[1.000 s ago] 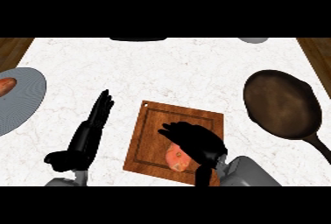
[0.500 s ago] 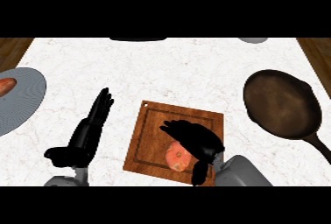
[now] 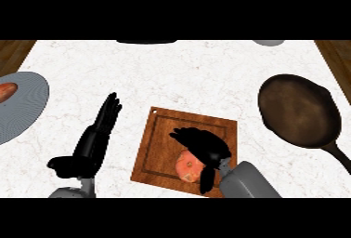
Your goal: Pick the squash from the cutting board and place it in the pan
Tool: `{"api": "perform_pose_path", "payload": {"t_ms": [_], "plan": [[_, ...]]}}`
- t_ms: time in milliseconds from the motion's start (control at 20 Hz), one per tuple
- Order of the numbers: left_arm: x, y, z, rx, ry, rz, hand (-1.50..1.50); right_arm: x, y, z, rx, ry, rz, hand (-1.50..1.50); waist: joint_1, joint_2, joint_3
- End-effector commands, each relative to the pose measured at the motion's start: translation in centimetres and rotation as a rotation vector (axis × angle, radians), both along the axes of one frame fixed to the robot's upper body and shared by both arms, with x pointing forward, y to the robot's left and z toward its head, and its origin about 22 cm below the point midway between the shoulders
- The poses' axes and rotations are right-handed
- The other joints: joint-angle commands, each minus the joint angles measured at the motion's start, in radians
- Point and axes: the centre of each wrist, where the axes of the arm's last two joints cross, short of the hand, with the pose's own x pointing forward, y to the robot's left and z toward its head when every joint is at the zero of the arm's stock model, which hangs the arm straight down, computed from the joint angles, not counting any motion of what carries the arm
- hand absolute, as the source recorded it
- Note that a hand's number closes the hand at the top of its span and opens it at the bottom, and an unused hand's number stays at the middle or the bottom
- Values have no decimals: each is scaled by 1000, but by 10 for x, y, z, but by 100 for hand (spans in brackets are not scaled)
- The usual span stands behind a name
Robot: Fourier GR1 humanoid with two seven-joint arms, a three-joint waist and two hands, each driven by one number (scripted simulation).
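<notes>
On the cutting board (image 3: 161,144) your squash (image 3: 186,166) lies directly beneath the right hand (image 3: 203,145) | fingers arched over it, thumb down its right flank, not clamped yet | right hand nearer; left hand (image 3: 93,139) flat, straight-fingered on the counter (image 3: 192,74) beside the board | pan (image 3: 299,116) empty, up-right of the squash

Even, bright light falls from above on the white marble bench (image 3: 205,79), with no glare. The right robot hand (image 3: 202,146) reads as a black silhouette; only faint shadow shows under it on the cutting board (image 3: 165,153).
</notes>
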Motion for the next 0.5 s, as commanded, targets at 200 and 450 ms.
{"api": "perform_pose_path", "payload": {"t_ms": [200, 450], "plan": [[1, 21, -15, -13, 3, -3, 0, 5, 17, -18, -106, -50, 160, 150, 2, 1, 0], [4, 9, -1, -6, -8, -8, 0, 9, 13, -27, -100, -80, 158, 150, 0, 1, 0]]}}
